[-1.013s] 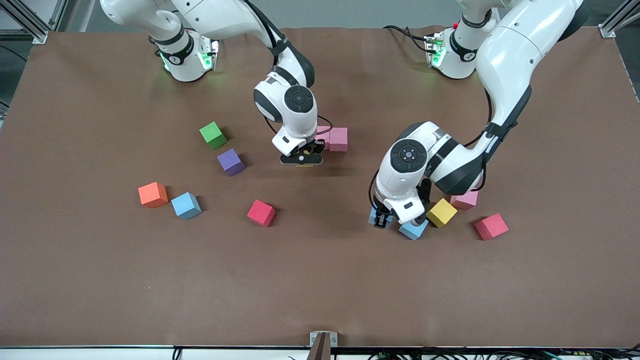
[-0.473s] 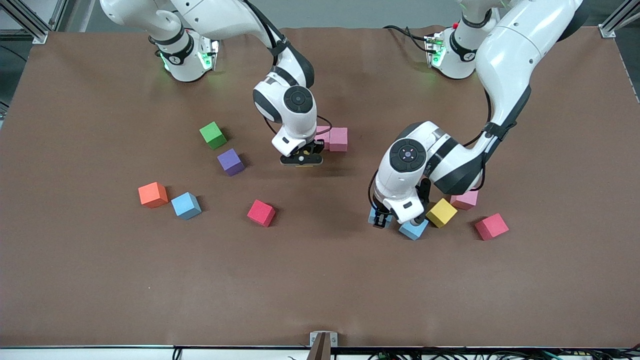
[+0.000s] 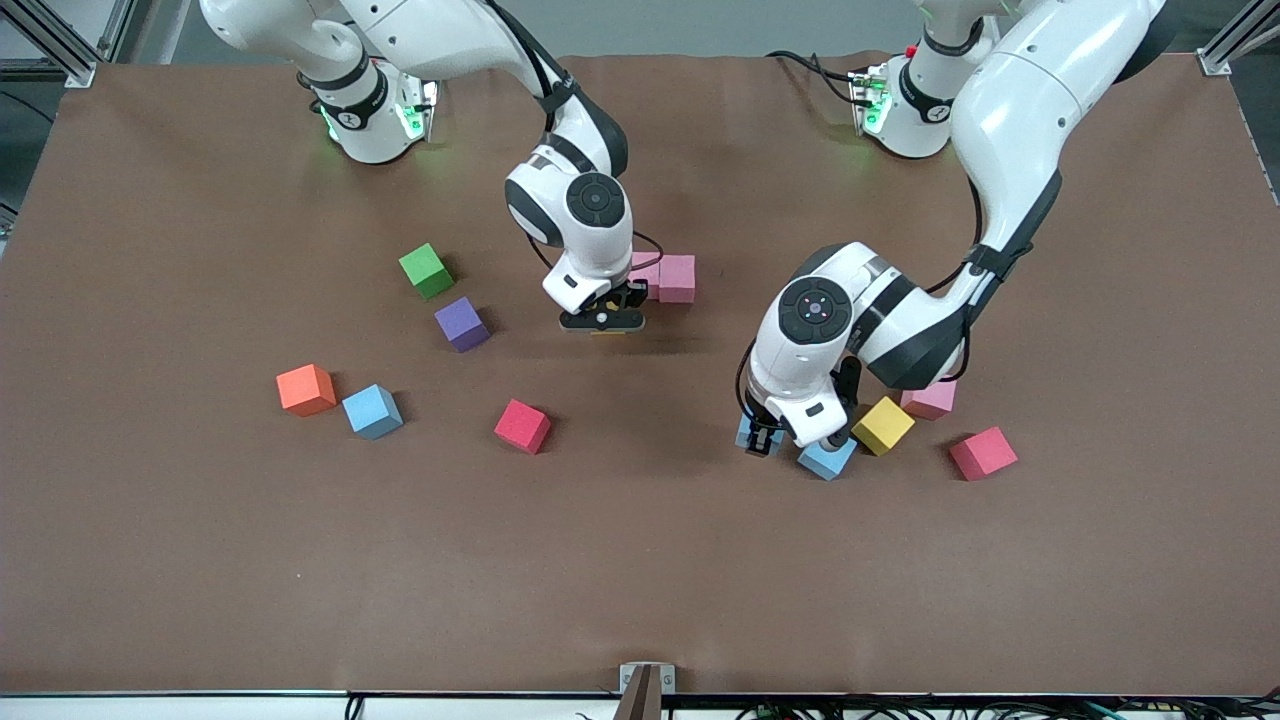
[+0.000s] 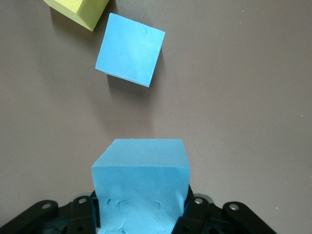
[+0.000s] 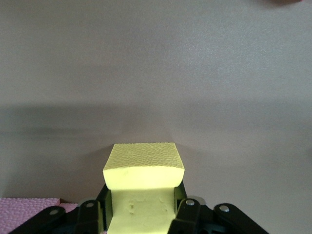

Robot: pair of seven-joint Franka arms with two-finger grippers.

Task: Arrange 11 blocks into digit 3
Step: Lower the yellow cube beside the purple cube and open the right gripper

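Front view: I have the right claw pinching a yellow block, low over the bench, just beside the pink pair. Left claw pinches a light blue block; a second blue block sits just beside it, then a yellow block, pink block and red block toward the left arm's end. Purple block, red block and blue block lie scattered toward the right arm's end, with green cube and orange cube. Wide bare bench along the camera-side edge.
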